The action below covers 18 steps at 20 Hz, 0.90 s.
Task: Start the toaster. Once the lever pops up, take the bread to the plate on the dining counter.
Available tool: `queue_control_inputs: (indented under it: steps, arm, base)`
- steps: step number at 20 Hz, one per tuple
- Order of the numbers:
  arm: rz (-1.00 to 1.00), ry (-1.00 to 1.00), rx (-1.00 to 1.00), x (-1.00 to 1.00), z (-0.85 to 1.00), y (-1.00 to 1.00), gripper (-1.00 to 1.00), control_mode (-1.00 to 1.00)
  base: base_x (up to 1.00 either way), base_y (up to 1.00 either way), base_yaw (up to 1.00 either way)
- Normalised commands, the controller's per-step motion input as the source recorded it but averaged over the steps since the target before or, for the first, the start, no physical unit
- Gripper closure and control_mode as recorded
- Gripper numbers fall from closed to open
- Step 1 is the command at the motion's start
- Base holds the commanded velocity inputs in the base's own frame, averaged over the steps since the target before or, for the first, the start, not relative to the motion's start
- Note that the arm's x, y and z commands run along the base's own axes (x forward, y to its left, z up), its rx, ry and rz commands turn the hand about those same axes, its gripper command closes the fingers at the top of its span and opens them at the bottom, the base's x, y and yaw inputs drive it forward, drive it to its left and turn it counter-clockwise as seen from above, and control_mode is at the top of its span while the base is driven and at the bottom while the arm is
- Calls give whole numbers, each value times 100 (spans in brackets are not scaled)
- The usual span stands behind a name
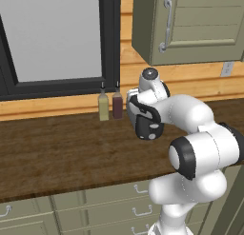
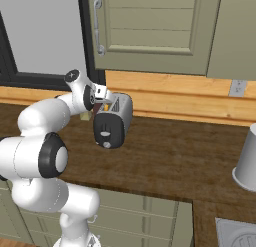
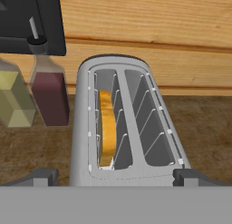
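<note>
The toaster stands on the dark wood worktop above green-grey drawers, close to the plank wall, its black end panel facing the right base camera with a round knob low on it. Seen from the hand camera, the toaster lies just below the gripper, long side running away from the camera, both slots open to view. The bread sits edge-up in the left slot, an orange-tan slice sunk between the wire guides; the right slot holds nothing. The gripper's fingers are spread wide, one dark tip outside the toaster's left wall and the other outside its right, holding nothing. In the right base view the hand hovers at the toaster's far top edge. Two slim bottles stand just beside the toaster against the wall: a yellow-green one and a dark red one, touching or nearly so. A grey cylindrical container stands well apart to the right on the worktop.
</note>
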Motion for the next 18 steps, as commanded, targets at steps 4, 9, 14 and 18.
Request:
queue_control_inputs:
  steps: [4,9,14,18]
  arm:
    - [0,0,0,0,0,0,-100,-100]
    - [0,0,0,0,0,0,-100,-100]
    - [0,0,0,0,0,0,-100,-100]
    - [0,0,0,0,0,0,-100,-100]
  base:
    - [0,0,0]
    - [0,0,0]
    - [0,0,0]
    - [0,0,0]
